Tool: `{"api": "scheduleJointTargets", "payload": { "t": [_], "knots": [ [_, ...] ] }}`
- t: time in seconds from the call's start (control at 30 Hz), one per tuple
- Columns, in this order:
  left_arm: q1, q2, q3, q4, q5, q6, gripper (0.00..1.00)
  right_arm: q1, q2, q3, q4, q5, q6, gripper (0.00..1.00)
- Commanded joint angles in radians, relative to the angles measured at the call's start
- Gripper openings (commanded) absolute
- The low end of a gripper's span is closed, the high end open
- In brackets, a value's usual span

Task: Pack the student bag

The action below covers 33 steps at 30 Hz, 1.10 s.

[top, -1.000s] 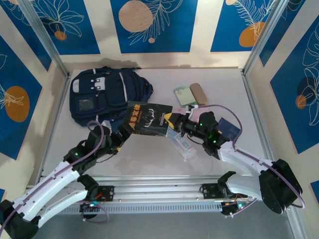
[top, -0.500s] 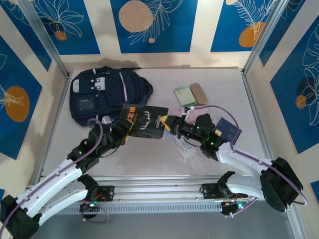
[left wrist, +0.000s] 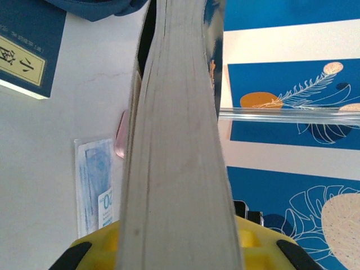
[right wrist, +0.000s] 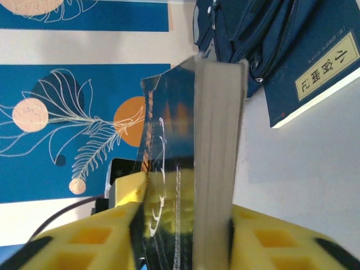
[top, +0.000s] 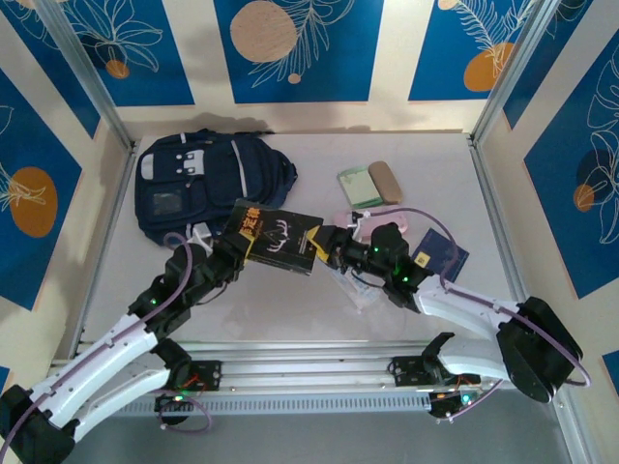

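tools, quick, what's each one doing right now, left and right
left tool: closed on the black book.
right tool: the book sits inside it, cannot tell whether it grips.

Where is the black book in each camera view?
Top external: black book at centre, lower right of the student bag.
Left wrist: black book edge-on, up the middle.
Right wrist: black book upright, centre.
Shared landmark: student bag, at the top of both wrist views.
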Motion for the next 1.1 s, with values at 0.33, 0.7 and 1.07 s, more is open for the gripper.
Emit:
{"api": "scheduleJointTargets", "payload": {
  "t": [0.33, 0.7, 1.07],
  "knots": [
    [0.01, -0.023, -0.016, 0.097, 0.001, 0.021, 0.0, 0.037, 0.145, 0.083, 0.301, -0.069, 0.134, 0.51],
    [0.01, -0.034, -0.002, 0.138, -0.011, -0.013, 0.0, 0.064, 0.234, 0.125, 0.391, -0.043, 0.223, 0.52],
    [0.009, -0.12, -0.107, 0.292, -0.018, -0.039, 0.0, 0.035, 0.133, 0.114, 0.322, 0.013, 0.196, 0.36]
  ]
}}
